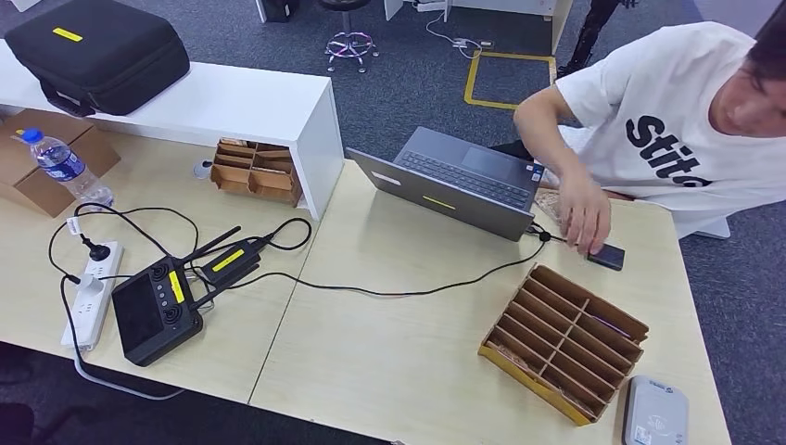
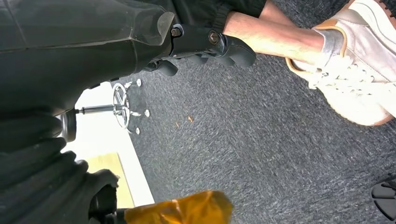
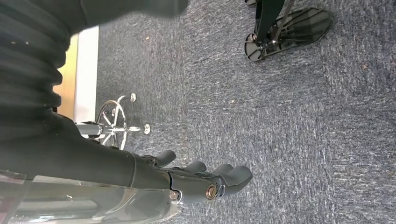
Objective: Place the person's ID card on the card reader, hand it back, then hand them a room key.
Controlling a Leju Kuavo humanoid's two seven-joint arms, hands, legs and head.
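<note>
Waiting with both arms hanging beside the desk (image 1: 417,371), the robot has not yet taken anything up. The left hand (image 2: 205,44) hangs over grey carpet with its fingers loosely apart and holding nothing; the right hand (image 3: 205,179) hangs likewise, fingers loose and empty. At the desk's far right edge the person's hand (image 1: 586,215) presses a small dark flat thing (image 1: 607,257) to the wood; whether that is the ID card I cannot tell.

In my judgement the first step is receiving the card, and doing it well means raising a hand toward that far right edge, palm offered, and letting the person release it before pinching. A thin, stiff card lying flat is awkward to lift, so taking it from the fingers is safer than scraping it off the surface.

The card reader (image 1: 655,414) sits at the near right corner: a smooth, pale grey, rounded-corner slab. Just beside it stands a cardboard tray (image 1: 563,340) of slanted slots, matte brown. The desk is pale wood-grain laminate, smooth and flat.
</note>
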